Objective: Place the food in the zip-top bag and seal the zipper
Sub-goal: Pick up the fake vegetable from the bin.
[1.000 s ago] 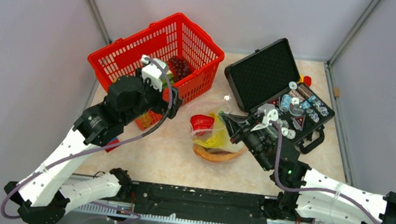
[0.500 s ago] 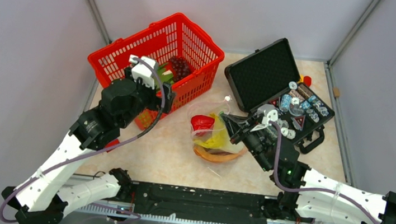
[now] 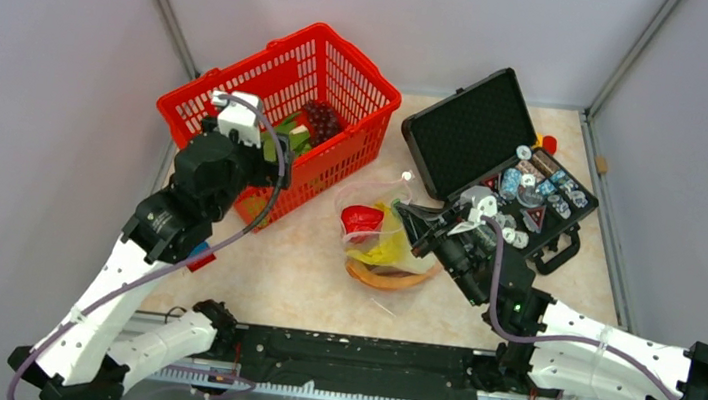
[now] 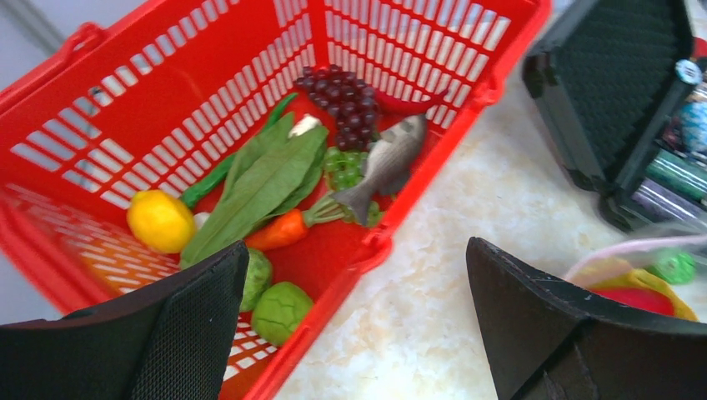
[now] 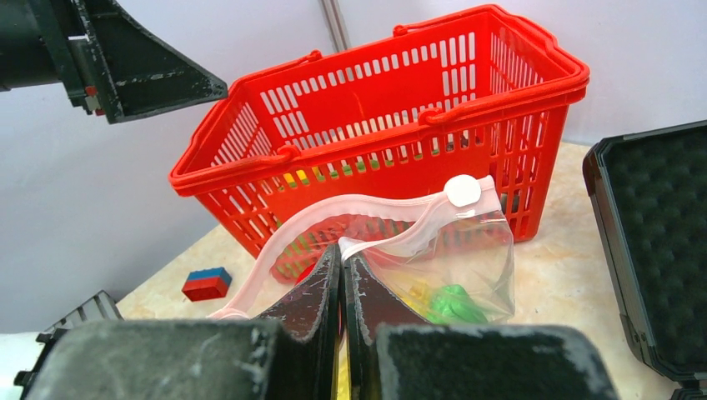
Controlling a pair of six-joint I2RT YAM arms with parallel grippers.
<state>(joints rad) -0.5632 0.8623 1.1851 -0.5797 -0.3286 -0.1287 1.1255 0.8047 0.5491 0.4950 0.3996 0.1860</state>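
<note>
Now, left gripper: spread wide, holding nothing, hanging over the near rim of the red basket.
Right gripper: pressed together, pinching the zipper on the near side of the bag's mouth.
Zip-top bag: on the bench between the basket and the black case, mouth lifted and gaping toward the basket.
Zipper slider: white tab at the far end of the pink strip, unsealed.
Food in bag: red piece, yellow piece, orange curved piece at the bottom, green piece.
Food in basket: dark grapes, fish, leafy green, carrot, yellow round fruit, two green lumps near the front wall.
Case: lid open, poker chips in the lower half, right of the bag.
Block: small red-and-blue block on the bench left of the basket, apart from the bag.
</note>
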